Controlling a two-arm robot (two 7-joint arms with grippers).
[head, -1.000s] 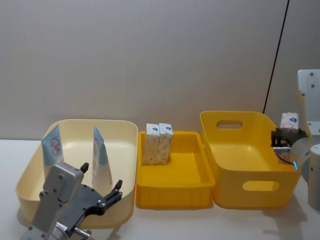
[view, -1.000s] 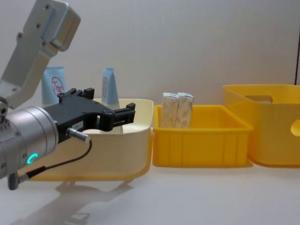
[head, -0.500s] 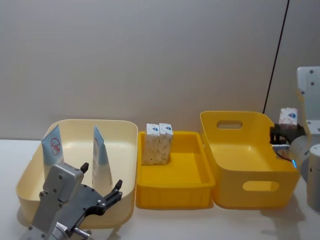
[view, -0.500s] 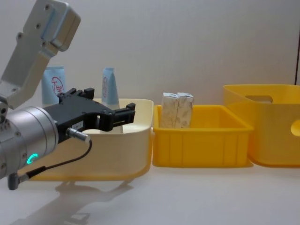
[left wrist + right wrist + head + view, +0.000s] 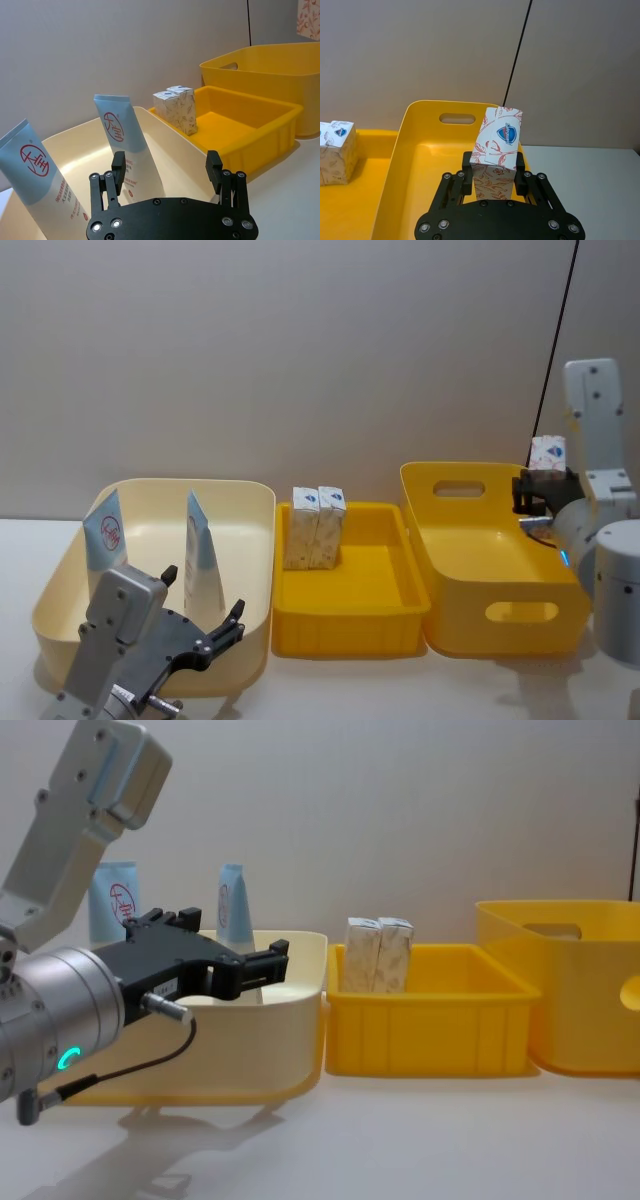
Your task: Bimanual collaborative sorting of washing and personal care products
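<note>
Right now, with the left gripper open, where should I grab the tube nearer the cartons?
Probably its upper half, below the flat crimped end, coming from above with the left gripper, closing across the broad printed faces. The tube stands leaning in the cream bin, whose wall screens its base from the side.

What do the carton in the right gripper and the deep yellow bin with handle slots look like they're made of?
The carton, clamped in the right gripper: likely matte printed paperboard, folded top flaps. The deep yellow bin: probably moulded plastic, smooth, faint sheen, rounded corners, cut-out handles.
</note>
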